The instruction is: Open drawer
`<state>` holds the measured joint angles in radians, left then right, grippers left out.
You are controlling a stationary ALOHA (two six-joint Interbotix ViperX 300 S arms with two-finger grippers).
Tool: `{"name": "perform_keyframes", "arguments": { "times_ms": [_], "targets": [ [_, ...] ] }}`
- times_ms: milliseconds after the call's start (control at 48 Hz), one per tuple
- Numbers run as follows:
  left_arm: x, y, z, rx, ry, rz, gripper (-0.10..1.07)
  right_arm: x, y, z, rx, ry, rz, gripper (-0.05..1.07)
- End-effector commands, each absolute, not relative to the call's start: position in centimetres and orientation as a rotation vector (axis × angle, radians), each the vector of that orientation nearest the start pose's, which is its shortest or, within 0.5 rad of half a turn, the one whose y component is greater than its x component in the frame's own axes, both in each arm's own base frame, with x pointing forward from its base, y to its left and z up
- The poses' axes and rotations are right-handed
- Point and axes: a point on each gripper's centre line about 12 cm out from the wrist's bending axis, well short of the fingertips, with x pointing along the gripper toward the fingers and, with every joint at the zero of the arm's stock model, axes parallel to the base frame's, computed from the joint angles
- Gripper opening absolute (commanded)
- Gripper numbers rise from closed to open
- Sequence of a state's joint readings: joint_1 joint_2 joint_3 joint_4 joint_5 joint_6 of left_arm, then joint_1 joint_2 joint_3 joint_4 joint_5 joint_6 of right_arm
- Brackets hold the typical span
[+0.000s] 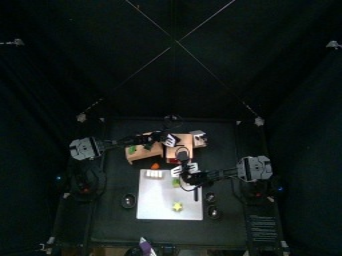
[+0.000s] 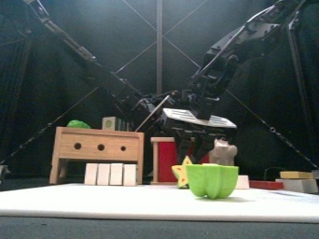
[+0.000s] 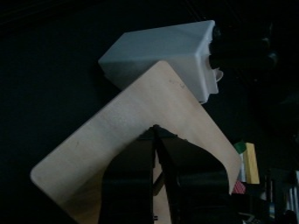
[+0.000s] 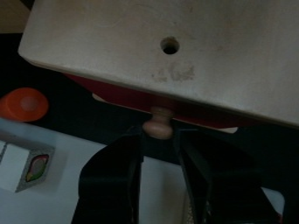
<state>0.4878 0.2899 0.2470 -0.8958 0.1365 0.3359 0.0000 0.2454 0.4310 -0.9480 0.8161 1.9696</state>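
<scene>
Counter carries the lot, w/ the light-wood cabinet just below centre of the top view, between the two arms. In the right wrist view its pale panel w/ one small hole fills the upper part of the frame, and the drawer shows as a red strip right under that panel, flush w/ it, so it looks fully shut and the task is prob. at the reach-and-grasp step. Left arm comes in from the left of the top view to the cabinet's far side. Its end effector is a dark shape at the bottom centre of its own view against a tilted wood face, and I can't tell if it's open or clamped (likely there to brace the box so it doesn't slide when the drawer gets pulled, but that's a guess). Right end effector is spread, one jaw on each side of the drawer's small round knob, w/ gaps both sides, i.e. lined up for a pinch but gripping nothing yet. The knob is tiny, so the jaws need to close square on it or they'll slip off.
</scene>
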Motion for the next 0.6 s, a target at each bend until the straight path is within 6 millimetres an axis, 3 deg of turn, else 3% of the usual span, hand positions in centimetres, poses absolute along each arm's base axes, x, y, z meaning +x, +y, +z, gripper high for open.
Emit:
{"name": "perform_keyframes", "arguments": {
  "times_ms": [0, 583],
  "targets": [
    [44.5, 22.5, 18.3, -0.713, 0.466, 0.530, 0.44, 40.2, -7.1, 14.1, 0.661, 0.637, -1.130, 0.64],
    [44.4, 22.6, 18.2, -0.711, 0.468, 0.532, 0.44, 40.5, -4.0, 13.9, 0.665, 0.665, -1.075, 0.60]
  ]
}}
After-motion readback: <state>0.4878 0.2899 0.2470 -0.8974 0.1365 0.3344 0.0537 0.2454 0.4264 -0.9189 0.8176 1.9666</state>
